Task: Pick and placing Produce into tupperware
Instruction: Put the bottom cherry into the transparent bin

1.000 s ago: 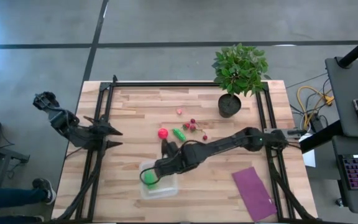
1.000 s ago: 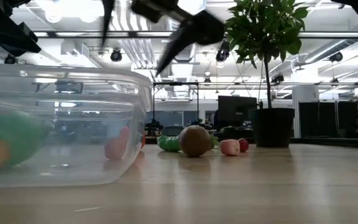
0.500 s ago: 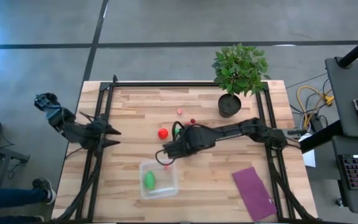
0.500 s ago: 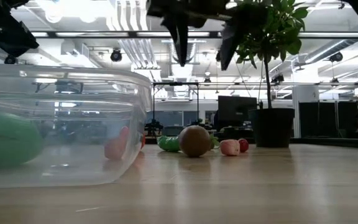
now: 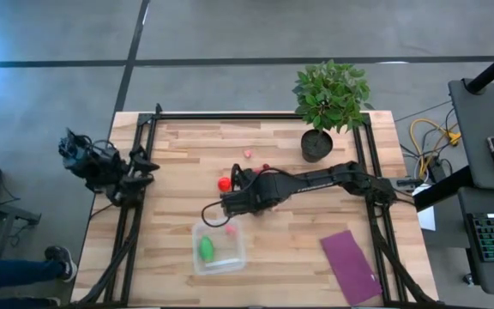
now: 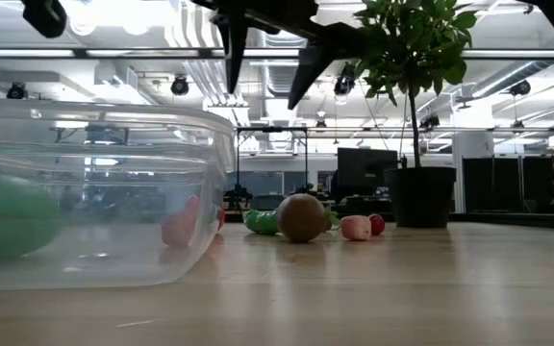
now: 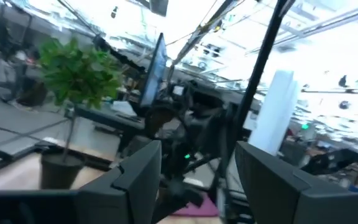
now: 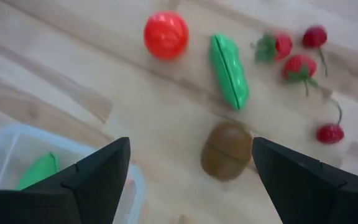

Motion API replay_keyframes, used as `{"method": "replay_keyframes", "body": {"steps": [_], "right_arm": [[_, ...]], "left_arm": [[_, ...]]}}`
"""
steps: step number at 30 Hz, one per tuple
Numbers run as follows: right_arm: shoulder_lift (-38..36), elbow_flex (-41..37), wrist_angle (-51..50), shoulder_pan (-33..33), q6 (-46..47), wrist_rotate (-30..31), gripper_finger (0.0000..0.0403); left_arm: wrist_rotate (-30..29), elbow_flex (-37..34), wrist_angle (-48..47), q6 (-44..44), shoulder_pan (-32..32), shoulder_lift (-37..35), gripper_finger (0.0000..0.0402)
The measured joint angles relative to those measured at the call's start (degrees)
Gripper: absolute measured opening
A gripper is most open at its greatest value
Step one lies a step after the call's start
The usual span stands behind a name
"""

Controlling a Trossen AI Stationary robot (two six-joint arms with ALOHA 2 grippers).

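My right gripper (image 5: 248, 197) (image 8: 190, 143) hangs open above the table, between the tupperware and the loose produce, touching nothing. The clear tupperware (image 5: 219, 247) (image 6: 104, 192) sits near the table's near edge with one green piece (image 5: 206, 248) (image 6: 12, 216) lying on its floor. On the wood lie the red ball (image 8: 166, 35), a green oblong piece (image 8: 229, 70), the brown oval (image 8: 227, 150) (image 6: 301, 217) and several small red bits (image 8: 300, 65). My left gripper (image 5: 144, 166) (image 7: 197, 186) waits open over the table's left rail.
A potted plant (image 5: 328, 99) stands at the far right of the table. A flat purple cloth (image 5: 350, 266) lies near the near right corner. Black frame rails (image 5: 144, 146) run along the left and right sides. Bare wood lies left of the tupperware.
My right gripper has moved from above the tupperware toward the far edge, then slightly left, and stays open over the table near the brown oval. The green piece has stayed in the tupperware. My left arm has risen near the table's left edge and tipped upward.
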Motion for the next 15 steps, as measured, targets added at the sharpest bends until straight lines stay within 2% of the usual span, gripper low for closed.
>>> {"method": "replay_keyframes", "body": {"steps": [3, 11, 15], "right_arm": [[0.0, 0.0, -0.59, -1.03, -0.04, 0.37, 0.0329], [0.0, -0.55, -0.6, -6.31, -6.39, -2.52, 0.0329], [-0.02, -0.55, -0.7, -8.76, -9.81, -3.11, 0.0329]], "left_arm": [[-1.14, -2.9, 0.0, 0.4, -0.01, -3.17, 0.0192], [-5.04, -8.56, -0.34, -1.33, -0.01, -3.07, 0.0192], [-5.03, -9.93, -0.43, -4.53, -0.01, -3.0, 0.0192]]}}
